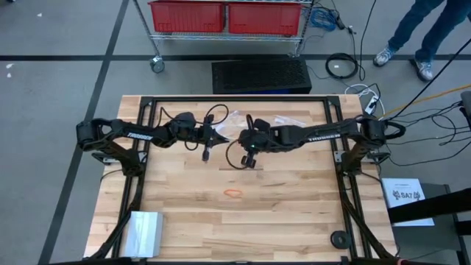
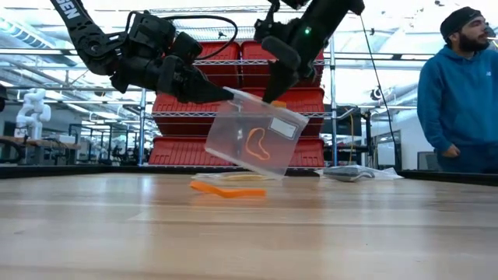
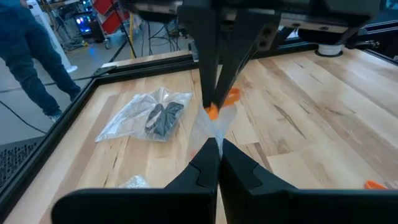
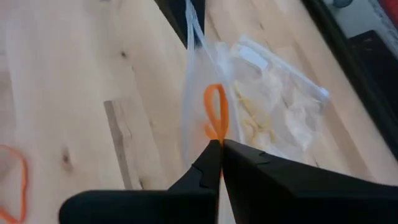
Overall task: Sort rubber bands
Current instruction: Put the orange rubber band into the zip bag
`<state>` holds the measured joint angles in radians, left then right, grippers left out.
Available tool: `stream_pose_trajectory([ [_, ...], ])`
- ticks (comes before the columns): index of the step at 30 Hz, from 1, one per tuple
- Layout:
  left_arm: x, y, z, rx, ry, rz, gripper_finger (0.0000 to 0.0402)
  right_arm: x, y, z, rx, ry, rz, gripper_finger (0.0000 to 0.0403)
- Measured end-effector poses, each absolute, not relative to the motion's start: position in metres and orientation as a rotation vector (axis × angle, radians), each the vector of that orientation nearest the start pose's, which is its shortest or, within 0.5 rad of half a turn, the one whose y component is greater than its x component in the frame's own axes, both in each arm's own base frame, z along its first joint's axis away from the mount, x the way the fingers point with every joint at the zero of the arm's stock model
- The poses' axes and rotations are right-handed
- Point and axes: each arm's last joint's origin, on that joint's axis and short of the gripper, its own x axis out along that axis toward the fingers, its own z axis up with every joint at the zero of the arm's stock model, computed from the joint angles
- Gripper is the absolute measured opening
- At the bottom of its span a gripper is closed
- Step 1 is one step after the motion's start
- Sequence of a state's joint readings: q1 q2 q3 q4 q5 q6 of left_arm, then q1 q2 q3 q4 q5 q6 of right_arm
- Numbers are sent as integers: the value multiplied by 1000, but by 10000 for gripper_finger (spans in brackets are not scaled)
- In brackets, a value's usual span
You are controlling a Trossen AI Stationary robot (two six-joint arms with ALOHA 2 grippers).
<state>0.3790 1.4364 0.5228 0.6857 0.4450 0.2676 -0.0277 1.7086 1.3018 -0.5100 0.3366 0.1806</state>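
Note:
A clear plastic bag (image 2: 257, 140) hangs tilted above the table's middle, with my left gripper (image 3: 219, 146) shut on it. My right gripper (image 4: 219, 144) comes down from above at the bag's top and is shut on an orange rubber band (image 4: 216, 115). In the low view another orange band (image 2: 257, 145) shows through the bag's clear wall. I cannot tell whether it is inside the bag or beside it. A third orange rubber band (image 1: 232, 193) lies flat on the wood nearer the front edge. My left gripper pinches the clear bag's upper corner (image 2: 227, 96) between its two fingers, coming almost level from the table's left. The bag hangs below the fingers, tilted and clear of the table. My right gripper pinches one end of the orange band (image 4: 217, 137) at its fingertips, slanting down from above. The band's loop hangs past the fingertips, next to the held bag's wall (image 4: 194, 93).
A bag of black bands (image 3: 158, 115) and a bag of yellowish bands (image 4: 267, 106) lie on the table's far part. A white box (image 1: 143, 232) sits at the near left corner. A person (image 2: 459, 101) stands beyond the table's far right.

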Motion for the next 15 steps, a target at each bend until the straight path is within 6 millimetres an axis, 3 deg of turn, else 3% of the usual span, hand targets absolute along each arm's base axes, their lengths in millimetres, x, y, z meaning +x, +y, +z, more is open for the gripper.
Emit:
stream_pose_trajectory([
  [8,259,90,187,175,198,-94,8,369,-33,244,78,848,-378,9],
  [15,259,89,187,175,197,-96,8,372,-34,255,87,818,-379,89],
])
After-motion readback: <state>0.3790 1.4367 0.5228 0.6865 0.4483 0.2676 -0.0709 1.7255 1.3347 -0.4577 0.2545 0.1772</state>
